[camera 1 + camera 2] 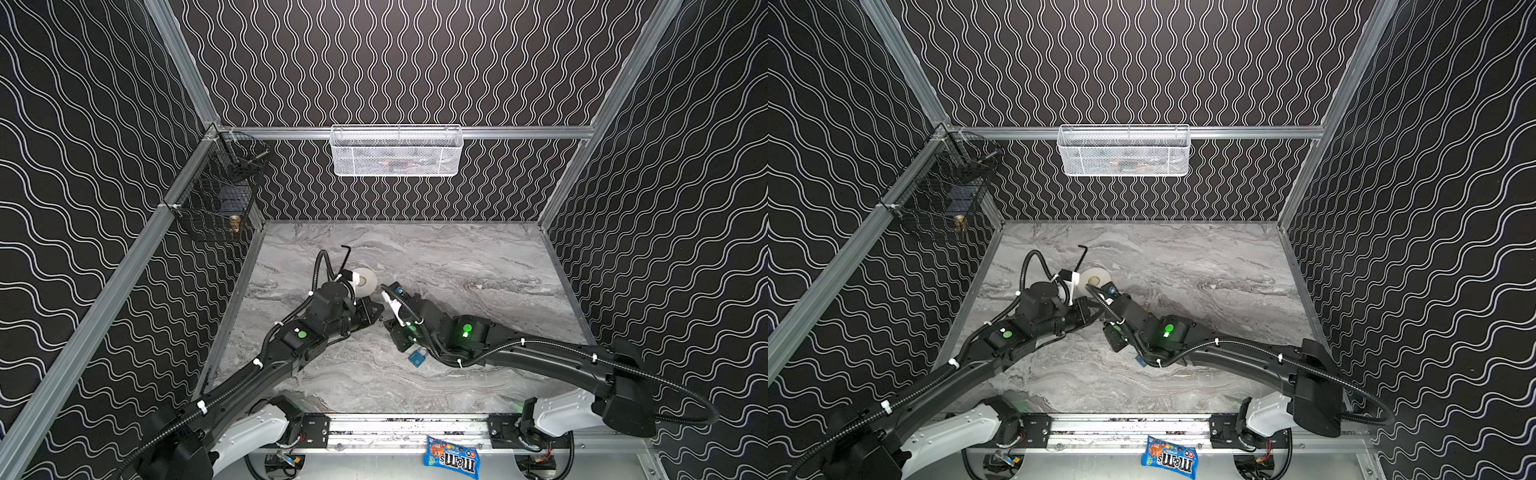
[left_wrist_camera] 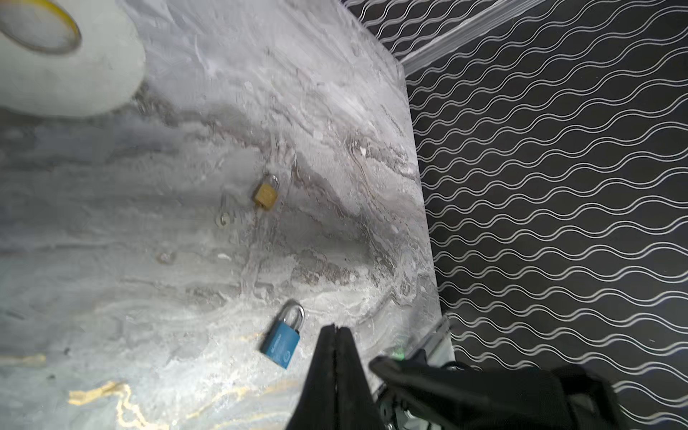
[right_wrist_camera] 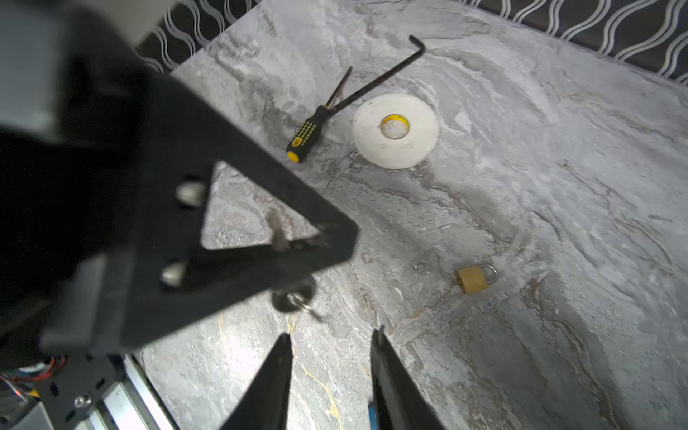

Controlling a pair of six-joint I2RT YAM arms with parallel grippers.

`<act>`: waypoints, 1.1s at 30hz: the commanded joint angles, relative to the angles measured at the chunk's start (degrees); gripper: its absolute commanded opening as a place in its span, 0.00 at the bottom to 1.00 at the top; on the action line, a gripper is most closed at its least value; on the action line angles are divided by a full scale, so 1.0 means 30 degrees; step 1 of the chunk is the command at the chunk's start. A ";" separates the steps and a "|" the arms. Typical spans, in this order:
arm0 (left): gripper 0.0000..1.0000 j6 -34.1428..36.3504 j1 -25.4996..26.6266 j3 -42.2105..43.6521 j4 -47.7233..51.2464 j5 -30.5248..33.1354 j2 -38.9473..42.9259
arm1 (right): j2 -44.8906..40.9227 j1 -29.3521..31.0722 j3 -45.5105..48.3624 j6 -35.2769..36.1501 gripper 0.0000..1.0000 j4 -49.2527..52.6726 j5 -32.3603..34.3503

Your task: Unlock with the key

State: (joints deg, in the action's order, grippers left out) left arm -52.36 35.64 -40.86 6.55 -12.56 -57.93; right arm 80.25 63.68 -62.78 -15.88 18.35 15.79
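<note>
While left hand clamps key, right hand stands released; blue padlock lies on table.

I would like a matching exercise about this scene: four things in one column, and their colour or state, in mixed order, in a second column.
Column one:
1 tape roll
2 screwdriver
3 left gripper
4 right gripper

Column two:
a open
b black and yellow handle
c white
d shut on the key

Pairs: 1-c, 2-b, 3-d, 4-a
</note>
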 commanded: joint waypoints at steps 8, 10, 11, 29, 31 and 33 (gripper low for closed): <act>0.00 0.4660 -0.0132 -0.1393 -0.1455 0.2434 -0.0076 | -0.2748 -0.4508 0.1304 -0.2243 0.66 -0.1897 -0.7113; 0.00 0.5557 -0.0192 -0.1552 -0.2288 0.2236 -0.0146 | -0.2998 -0.5495 0.1572 -0.2766 0.70 -0.2625 -0.9535; 0.00 0.5964 -0.0219 -0.1541 -0.2756 0.2094 -0.0134 | -0.3107 -0.5794 0.1629 -0.2974 0.70 -0.2938 -1.0407; 0.00 0.7498 -0.0438 -0.0941 -0.9188 -0.2949 -0.0076 | -0.2891 -0.7152 0.2862 -0.4253 0.57 -1.0246 -1.6485; 0.00 0.7406 -0.0448 -0.1067 -0.9552 -0.3542 -0.0338 | -0.2770 -0.7203 0.2512 -0.3578 0.54 -0.9911 -1.6815; 0.00 0.7296 -0.0452 -0.1312 -0.9587 -0.4052 -0.0608 | -0.2781 -0.7307 0.2300 -0.3316 0.50 -0.9869 -1.7010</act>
State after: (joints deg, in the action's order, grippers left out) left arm -31.18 34.44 -43.81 -18.04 -20.69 -59.18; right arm 71.88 42.02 -54.87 -27.64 -7.62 -32.38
